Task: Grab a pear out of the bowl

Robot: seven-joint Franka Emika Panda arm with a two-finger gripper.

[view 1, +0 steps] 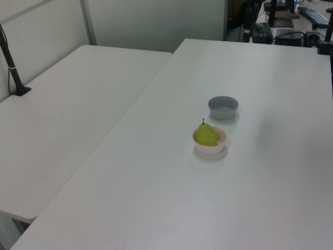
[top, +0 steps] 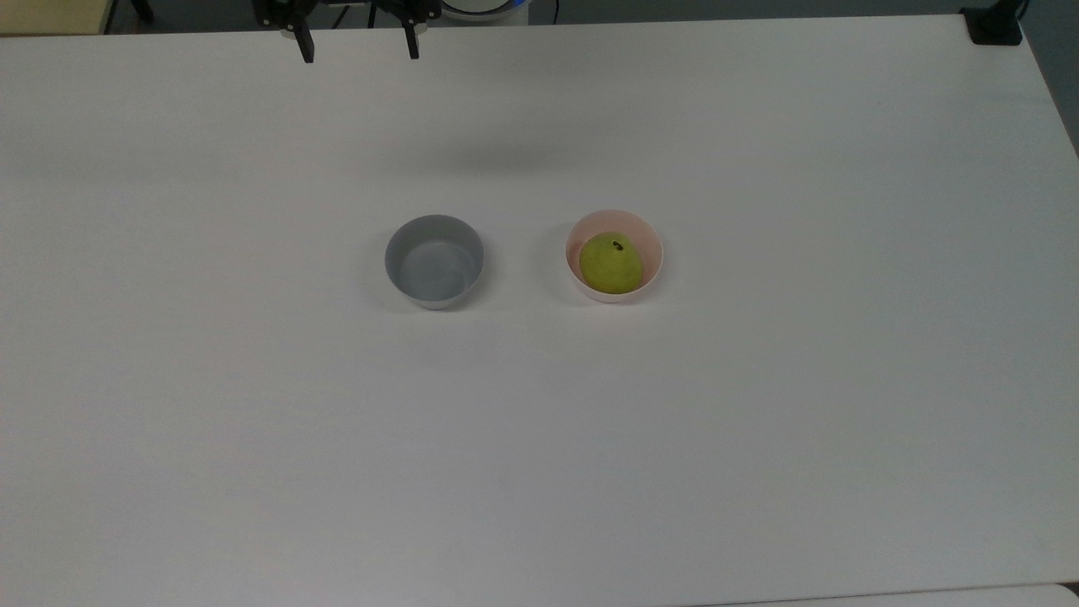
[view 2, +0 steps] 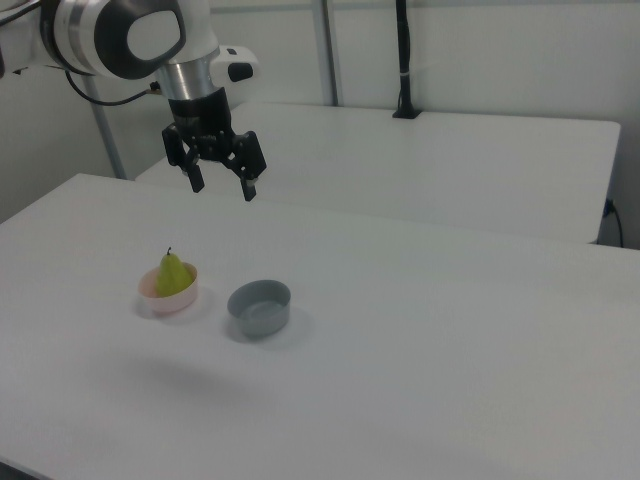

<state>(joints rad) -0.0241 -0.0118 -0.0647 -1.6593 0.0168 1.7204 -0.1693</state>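
Observation:
A yellow-green pear (top: 612, 262) (view 1: 206, 134) (view 2: 174, 274) with a short dark stem sits upright in the pale pink bowl (top: 653, 250) (view 1: 210, 149) (view 2: 166, 301) near the middle of the white table. My gripper (top: 357, 51) (view 2: 221, 185) hangs open and empty high above the table. In the top view it is at the top edge, well above and left of the bowl. In the right view it hovers above and slightly right of the pear, far from it.
A grey bowl (top: 434, 261) (view 1: 223, 107) (view 2: 260, 306) of the same size stands empty beside the pink one. A second white table (view 1: 62, 109) adjoins this one. A black post (view 2: 403, 60) and its clamp (top: 995, 25) stand at the table's edge.

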